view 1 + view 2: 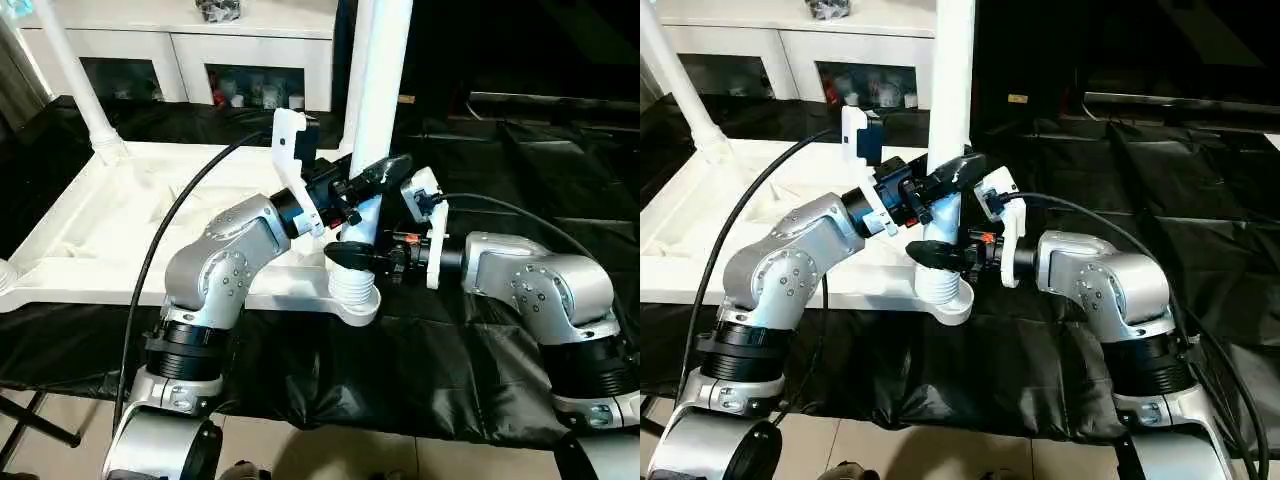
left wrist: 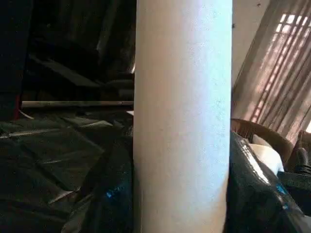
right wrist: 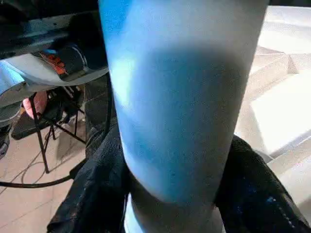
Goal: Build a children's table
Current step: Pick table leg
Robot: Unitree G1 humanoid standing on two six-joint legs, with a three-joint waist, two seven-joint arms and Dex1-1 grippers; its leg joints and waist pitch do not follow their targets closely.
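gripping the upright leg, left claw and right claw both clamp it.

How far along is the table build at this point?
One leg already stands in the far-left corner of the upturned tabletop. In hand: both the left hand and right hand grip a second leg, its ribbed end at the near corner socket. The other corners are not visibly fitted.
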